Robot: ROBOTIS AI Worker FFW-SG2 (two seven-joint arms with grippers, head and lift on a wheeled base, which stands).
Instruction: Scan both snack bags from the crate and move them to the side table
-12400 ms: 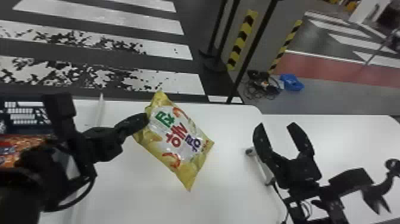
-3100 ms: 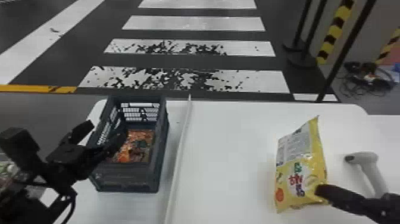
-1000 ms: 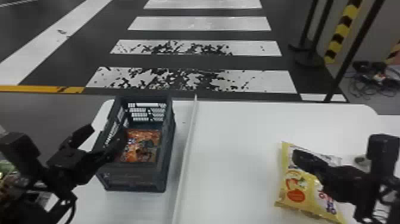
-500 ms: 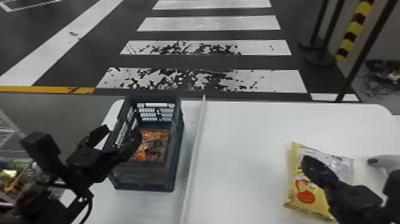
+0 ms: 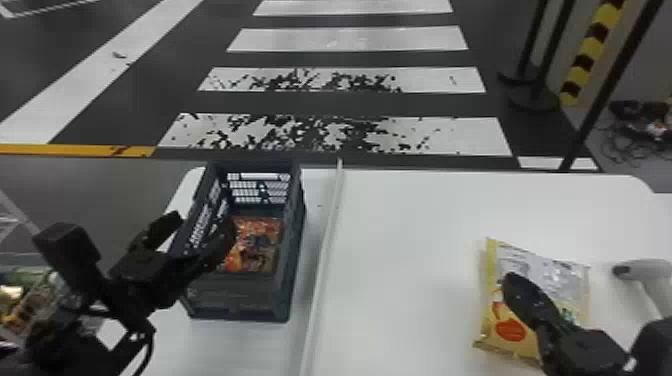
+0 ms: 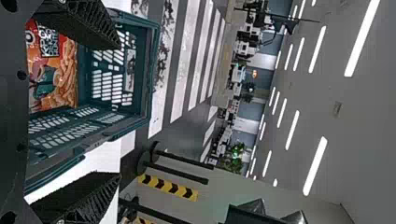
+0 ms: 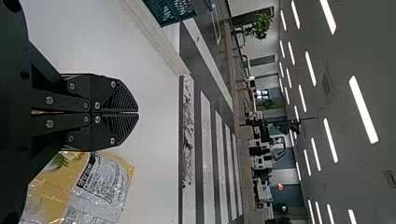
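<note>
My left gripper (image 5: 202, 223) stands open over the left side of the dark crate (image 5: 235, 300). Inside the crate lies an orange snack bag (image 5: 257, 245). From the left wrist view, my left gripper (image 6: 116, 111) has the crate (image 6: 152, 70) and orange bag (image 6: 65, 70) beyond its parted fingers. The yellow snack bag (image 5: 550, 277) lies on the table at the right, partly covered by my right gripper (image 5: 515, 285). Seen in the right wrist view, my right gripper (image 7: 138, 113) is shut with nothing between its fingers, beside the yellow bag (image 7: 102, 186).
A white scanner (image 5: 642, 272) lies right of the yellow bag. A raised pale strip (image 5: 320, 280) runs along the white table (image 5: 400, 300) between crate and bag. More colourful packages (image 5: 25, 300) are at the lower left. Black posts (image 5: 595, 100) stand beyond the table.
The yellow bag, earlier at my left gripper, now lies turned at the right. My right gripper has gone from open to shut. Lately the head view has shifted, moving table items rightward in it.
</note>
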